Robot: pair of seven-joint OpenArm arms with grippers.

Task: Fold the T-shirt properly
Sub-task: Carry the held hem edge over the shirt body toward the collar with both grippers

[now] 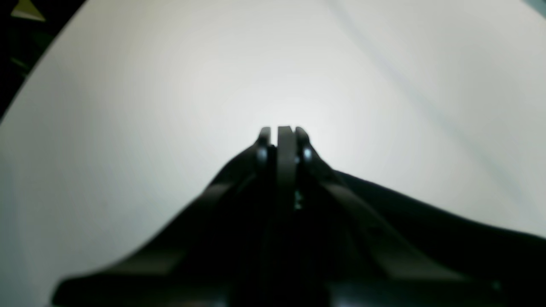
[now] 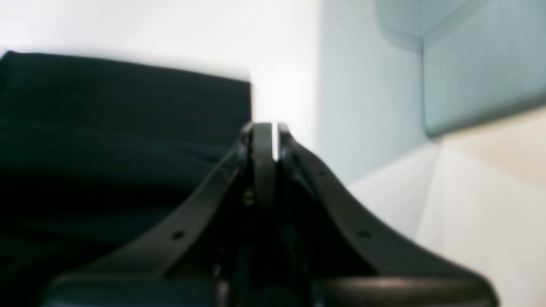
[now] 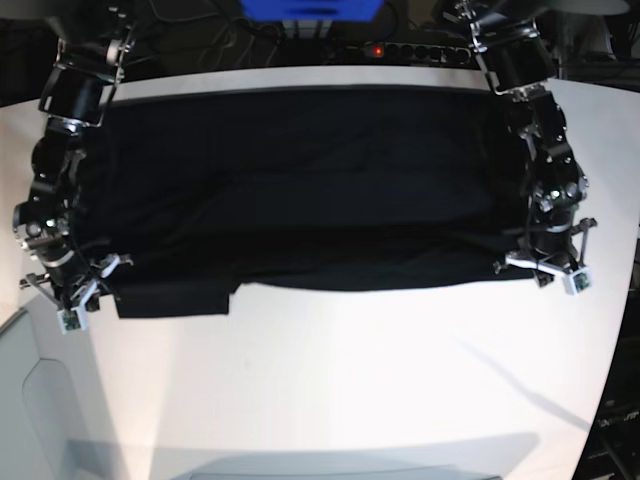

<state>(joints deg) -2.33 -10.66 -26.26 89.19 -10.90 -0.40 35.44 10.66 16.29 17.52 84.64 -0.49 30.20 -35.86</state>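
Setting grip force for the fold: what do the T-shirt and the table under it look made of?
T-shirt: soft matte black cloth, probably a knit; it lies limp with shallow wrinkles and a folded near edge. Table: hard, smooth white top, likely laminate or painted board; faint sheen, soft shadows.

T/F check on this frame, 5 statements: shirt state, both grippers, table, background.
1. The T-shirt lies spread wide across the far half of the table. True.
2. The left gripper stands wide open. False: its jaws are shut, tips close together, in the left wrist view.
3. The right gripper is shut. True.
4. The T-shirt is bright red. False: it is black.
5. The grippers sit at opposite near corners of the shirt in the base view. True: the left gripper is by the shirt's near edge on that view's right, the right gripper by its near edge on that view's left.
6. A blue object shows beyond the far table edge. True.
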